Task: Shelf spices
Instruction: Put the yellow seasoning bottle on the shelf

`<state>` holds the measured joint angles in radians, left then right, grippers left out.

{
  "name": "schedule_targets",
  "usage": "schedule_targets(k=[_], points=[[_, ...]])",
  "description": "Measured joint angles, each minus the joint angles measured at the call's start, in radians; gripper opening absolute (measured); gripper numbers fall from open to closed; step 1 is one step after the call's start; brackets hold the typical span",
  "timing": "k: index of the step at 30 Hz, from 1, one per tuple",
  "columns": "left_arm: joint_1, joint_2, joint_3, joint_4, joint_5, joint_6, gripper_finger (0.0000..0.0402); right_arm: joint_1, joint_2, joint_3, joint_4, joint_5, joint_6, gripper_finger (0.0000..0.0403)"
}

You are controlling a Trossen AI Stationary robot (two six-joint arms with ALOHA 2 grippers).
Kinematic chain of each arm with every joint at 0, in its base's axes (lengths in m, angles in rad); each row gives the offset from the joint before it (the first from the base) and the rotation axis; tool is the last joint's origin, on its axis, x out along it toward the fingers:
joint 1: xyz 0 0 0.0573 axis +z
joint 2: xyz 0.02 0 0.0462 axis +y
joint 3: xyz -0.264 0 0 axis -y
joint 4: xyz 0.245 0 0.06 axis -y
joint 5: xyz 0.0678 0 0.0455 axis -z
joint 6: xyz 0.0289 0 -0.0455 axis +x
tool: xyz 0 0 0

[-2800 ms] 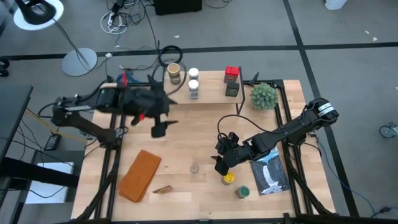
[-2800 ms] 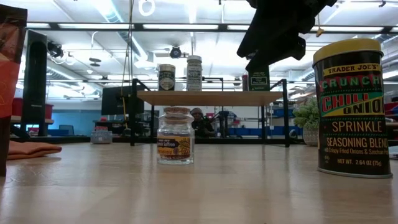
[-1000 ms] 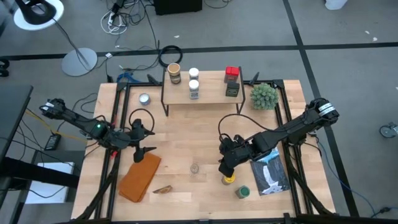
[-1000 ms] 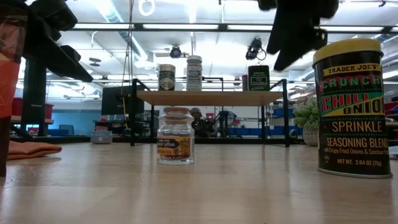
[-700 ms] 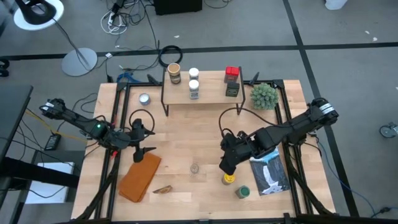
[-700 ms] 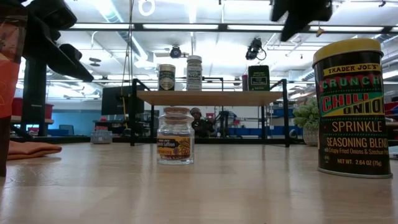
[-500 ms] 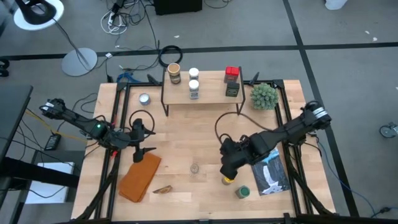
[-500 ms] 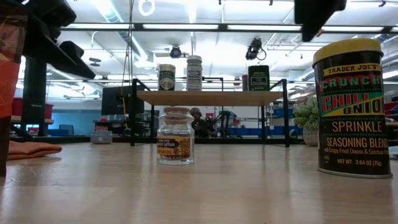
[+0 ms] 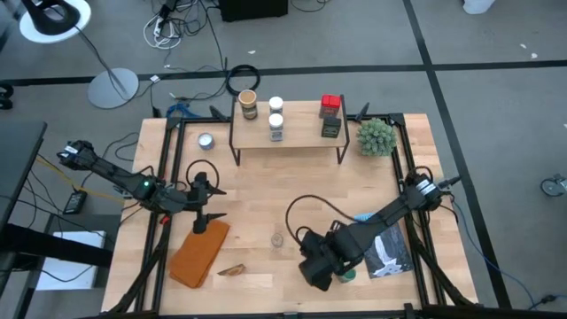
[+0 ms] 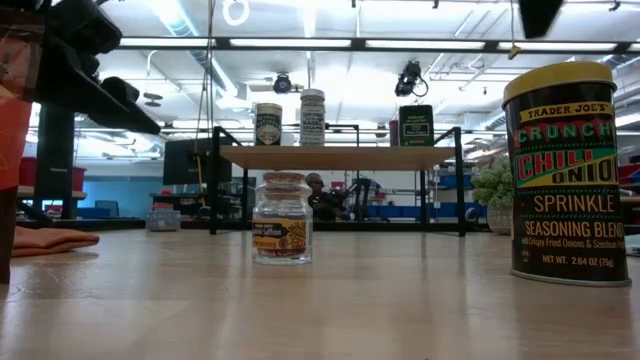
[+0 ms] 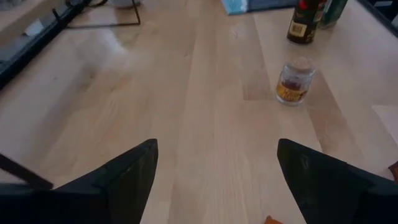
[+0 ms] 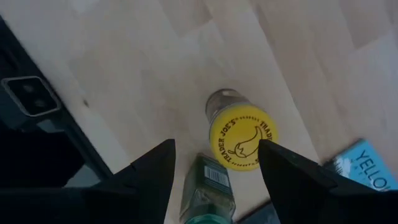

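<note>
The yellow-topped spice tin (image 12: 242,142) stands near the table's near right part, with a green-topped jar (image 12: 208,185) beside it. My right gripper (image 12: 216,147) hangs open above them, pointing down, one finger on either side of the yellow top and clear of it; in the low view it (image 10: 540,12) is above the tin (image 10: 570,175). A small clear jar (image 9: 278,239) stands mid-table. The shelf (image 9: 288,131) at the far side carries several spices. My left gripper (image 9: 205,206) waits open at the left.
An orange cloth (image 9: 199,250) lies near the left front, just below my left gripper. A booklet (image 9: 388,250) lies on the right, a spiky green plant ball (image 9: 375,136) by the shelf's right end, and a flat silver tin (image 9: 205,140) to the shelf's left.
My right gripper has moved toward the table's near edge and a little left, from beside the yellow-topped tin to straight above it, so that it now covers the tin in the high view. In the low view it has slid right and up.
</note>
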<state>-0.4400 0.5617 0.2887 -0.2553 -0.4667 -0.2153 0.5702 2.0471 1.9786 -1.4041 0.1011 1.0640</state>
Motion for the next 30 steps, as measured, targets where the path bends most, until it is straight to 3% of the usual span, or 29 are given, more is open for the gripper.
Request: schedule_targets(k=[17, 30], points=[[0.0, 0.0, 0.011, 0.027, 0.035, 0.022, 0.0335, -0.012, 0.029, -0.002, -0.057, 0.015, 0.007, 0.0229], [0.0, 0.0, 0.011, 0.027, 0.035, 0.022, 0.0335, -0.018, 0.025, -0.098, 0.009, -0.002, -0.047, 0.0229]])
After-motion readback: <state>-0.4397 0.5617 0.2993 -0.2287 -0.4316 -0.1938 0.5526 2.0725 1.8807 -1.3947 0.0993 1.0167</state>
